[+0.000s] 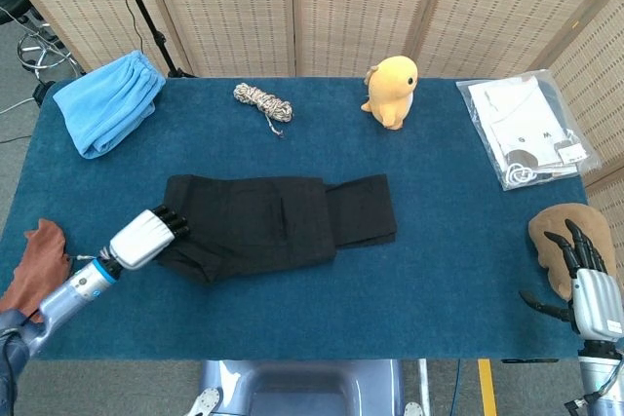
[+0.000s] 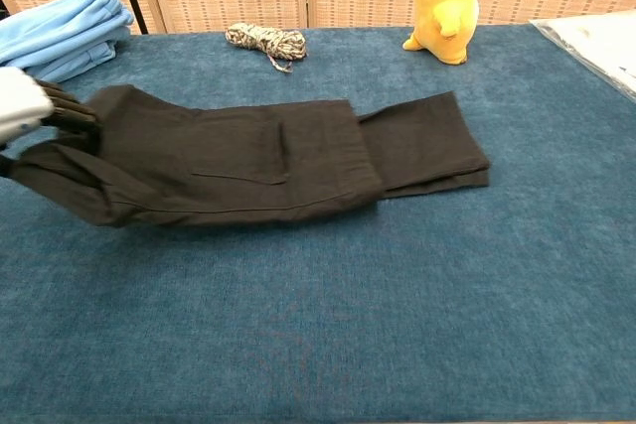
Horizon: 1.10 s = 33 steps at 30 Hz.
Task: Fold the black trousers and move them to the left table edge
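The black trousers [image 1: 273, 223] [image 2: 238, 161] lie folded into a long strip across the middle-left of the blue table. My left hand [image 1: 148, 235] [image 2: 28, 106] grips their left end, with its fingers tucked into the cloth; that end is bunched and slightly lifted. In the chest view this hand is cut off by the left border. My right hand [image 1: 583, 270] stays off the table's front right corner, fingers spread and holding nothing.
A folded light-blue cloth [image 1: 109, 100] sits at the back left and a rust-brown rag [image 1: 39, 268] at the front left edge. A rope bundle [image 1: 263, 102], a yellow plush toy [image 1: 392, 91], a plastic bag [image 1: 526, 130] and a brown item [image 1: 558, 243] lie along the back and right.
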### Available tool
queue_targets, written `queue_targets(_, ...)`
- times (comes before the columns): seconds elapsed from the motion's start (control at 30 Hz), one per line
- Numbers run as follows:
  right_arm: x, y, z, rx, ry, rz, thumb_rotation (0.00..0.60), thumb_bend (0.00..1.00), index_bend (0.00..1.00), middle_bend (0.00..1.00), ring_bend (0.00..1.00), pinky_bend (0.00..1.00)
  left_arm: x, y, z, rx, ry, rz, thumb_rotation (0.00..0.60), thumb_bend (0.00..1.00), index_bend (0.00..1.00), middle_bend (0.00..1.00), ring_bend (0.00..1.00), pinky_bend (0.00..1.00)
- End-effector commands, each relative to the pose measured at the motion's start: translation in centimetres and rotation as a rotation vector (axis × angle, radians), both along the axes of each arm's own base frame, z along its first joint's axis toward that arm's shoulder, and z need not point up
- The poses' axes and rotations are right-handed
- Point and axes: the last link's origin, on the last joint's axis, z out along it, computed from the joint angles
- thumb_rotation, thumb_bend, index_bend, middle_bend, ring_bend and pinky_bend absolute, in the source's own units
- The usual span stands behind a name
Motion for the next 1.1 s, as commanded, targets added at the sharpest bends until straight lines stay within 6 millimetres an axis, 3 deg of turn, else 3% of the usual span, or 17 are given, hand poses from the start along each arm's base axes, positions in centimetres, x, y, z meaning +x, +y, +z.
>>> queue_targets(0.03,0.1,0.0,0.0,0.000,0.001,0.003,0.600,0.00,0.17,0.02,0.00,0.10,-2.0,-1.2,2.5,0.027,0.013,0.030,0.600,0.51,0.74,0.52,0.47,0.47)
queue_targets(0.1,0.2,0.0,-0.1,0.001,0.002,0.006,0.600,0.00,0.17,0.02,0.00,0.10,-3.1,-1.9,3.8,0.039,0.017,0.051,0.600,0.51,0.74,0.52,0.47,0.47)
queue_targets(0.13,0.2,0.1,-0.2,0.005,0.002,0.007,0.600,0.00,0.17,0.02,0.00,0.10,-4.3,-3.0,5.7,0.075,0.004,0.080,0.600,0.51,0.74,0.52,0.47,0.47)
queue_targets(0.23,0.2,0.1,-0.3,0.006,0.002,0.007,0.600,0.00,0.17,0.02,0.00,0.10,-5.1,-3.9,7.6,0.108,0.000,0.082,0.600,0.51,0.74,0.52,0.47,0.47)
queue_targets(0.4,0.2,0.0,-0.2,0.003,0.000,0.007,0.600,0.00,0.17,0.02,0.00,0.10,-5.5,-4.9,8.9,0.126,0.005,0.066,0.600,0.50,0.74,0.52,0.47,0.47)
queue_targets(0.63,0.2,0.1,0.0,0.001,-0.002,0.005,0.600,0.00,0.17,0.02,0.00,0.10,-4.8,-4.4,7.6,0.099,0.016,0.036,0.600,0.50,0.74,0.52,0.47,0.47)
queue_targets(1.1,0.0,0.0,0.3,-0.008,-0.009,-0.003,0.600,0.00,0.17,0.02,0.00,0.10,1.7,-1.2,3.3,0.068,-0.083,-0.169,0.600,0.50,0.74,0.52,0.48,0.47)
